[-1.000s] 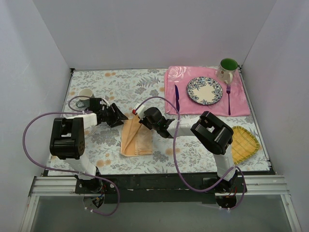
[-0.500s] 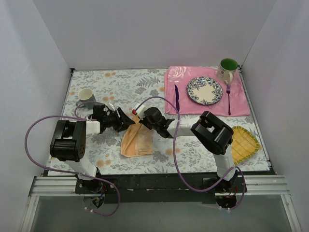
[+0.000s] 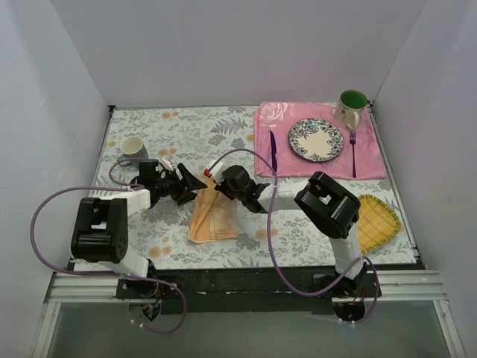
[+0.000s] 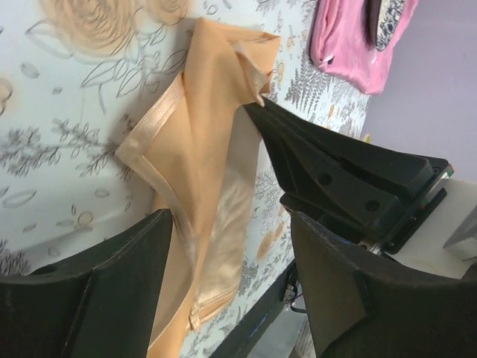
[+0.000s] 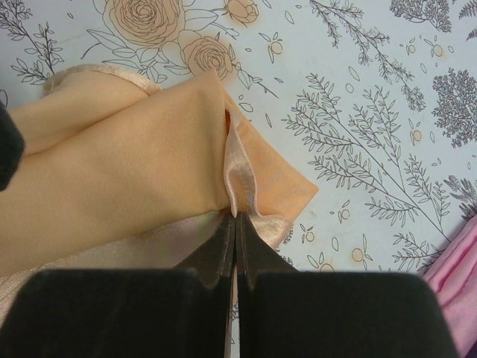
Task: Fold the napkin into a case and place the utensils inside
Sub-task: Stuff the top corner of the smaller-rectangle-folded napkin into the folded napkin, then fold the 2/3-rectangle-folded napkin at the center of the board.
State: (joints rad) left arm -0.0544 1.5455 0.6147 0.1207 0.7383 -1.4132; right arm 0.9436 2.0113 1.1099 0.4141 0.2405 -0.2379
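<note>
floral table (image 3: 171, 127), peach napkin (image 3: 212, 220) in tight right claw (image 5: 235, 224)

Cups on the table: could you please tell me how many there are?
2. One pale cup stands at far left; one green-lined mug stands at the pink placemat's far right corner. None looks hidden.

**White-Walled Enclosure Around a Floral-Covered Table**

The table (image 3: 313, 246) is enclosed on three sides by plain white walls: a back wall (image 3: 238, 45) at 12 o'clock, a left wall (image 3: 45, 112) at 9 o'clock and a right wall (image 3: 440, 112) at 3 o'clock. The tabletop is covered by a pale cloth (image 3: 201, 127) printed with grey leaves and orange roses. An aluminium rail (image 3: 246, 287) is mounted along the near edge at 6 o'clock. Beyond it a dull grey floor (image 3: 246, 332) is seen. Soft, even light is cast throughout, with only faint shadows.
</note>
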